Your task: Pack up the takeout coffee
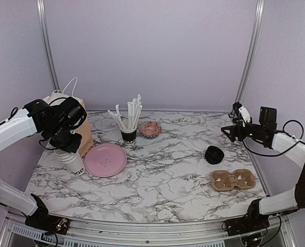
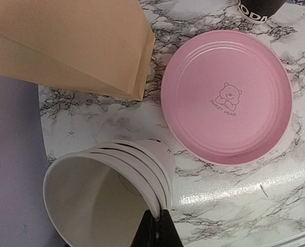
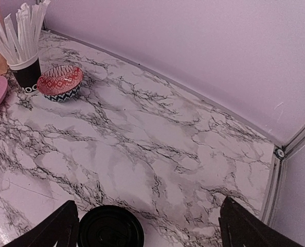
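Worktop point(image 1: 167, 175) of marble pattern carries a paper bag point(image 1: 83, 131) at 10 o'clock, with the left pincer point(image 2: 156, 218) clamped on the rim of stacked white cups point(image 2: 95, 200) at 9; right pincer point(image 3: 148, 206) gapes wide above a black lid point(image 3: 111, 229) at 3.

The left claw point(image 1: 65, 146) hangs over the stack of cups point(image 2: 106, 198), its tips meeting at the stack's rim. The paper bag point(image 2: 70, 46) lies just behind it and the plate point(image 2: 227, 95) just to its right on the table point(image 1: 167, 175), with the cup of straws point(image 1: 128, 131) farther right and back and the small bowl point(image 1: 149, 128) beside that. Well apart at the far right, the right claw point(image 3: 148, 206) hangs open and empty, with the lid point(image 3: 111, 226) on the table below and to the left of its spread fingers point(image 3: 54, 231), and the cup carrier point(image 1: 233, 179) lies nearer the bases than the lid.
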Robot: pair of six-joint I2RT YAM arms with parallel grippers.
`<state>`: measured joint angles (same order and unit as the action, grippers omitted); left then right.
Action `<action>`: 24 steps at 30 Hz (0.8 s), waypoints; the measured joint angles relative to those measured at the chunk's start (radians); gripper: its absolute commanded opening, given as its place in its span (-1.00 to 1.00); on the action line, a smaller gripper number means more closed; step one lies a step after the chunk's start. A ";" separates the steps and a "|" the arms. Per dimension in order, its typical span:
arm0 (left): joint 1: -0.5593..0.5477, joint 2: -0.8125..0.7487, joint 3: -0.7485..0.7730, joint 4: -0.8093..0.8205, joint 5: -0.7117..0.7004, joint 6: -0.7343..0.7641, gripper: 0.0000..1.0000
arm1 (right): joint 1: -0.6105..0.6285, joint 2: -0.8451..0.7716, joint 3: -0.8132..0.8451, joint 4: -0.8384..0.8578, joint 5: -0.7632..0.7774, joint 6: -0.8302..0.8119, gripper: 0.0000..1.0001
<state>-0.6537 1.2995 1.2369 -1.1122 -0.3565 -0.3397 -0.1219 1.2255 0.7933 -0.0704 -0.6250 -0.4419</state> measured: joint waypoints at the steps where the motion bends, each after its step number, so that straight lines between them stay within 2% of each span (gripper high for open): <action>1: -0.002 -0.001 0.007 -0.001 -0.007 -0.010 -1.00 | 0.000 0.002 0.000 0.000 -0.001 0.000 0.83; 4: -0.010 0.018 0.042 -0.042 -0.088 -0.049 -1.00 | 0.000 0.008 0.000 -0.004 -0.006 0.000 0.83; 7: -0.001 0.042 0.054 -0.051 -0.086 -0.068 -1.00 | 0.000 0.013 0.000 -0.006 -0.014 0.000 0.83; 10: -0.003 0.063 0.063 -0.087 -0.146 -0.114 -1.00 | 0.000 0.014 0.000 -0.007 -0.021 0.000 0.83; 24: 0.018 0.077 0.092 -0.089 -0.117 -0.146 -1.00 | 0.001 0.034 0.006 -0.044 -0.031 -0.009 0.81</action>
<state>-0.6361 1.3769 1.3289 -1.2015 -0.4732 -0.4862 -0.1207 1.2594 0.7990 -0.1146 -0.6559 -0.4511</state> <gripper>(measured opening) 0.017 0.903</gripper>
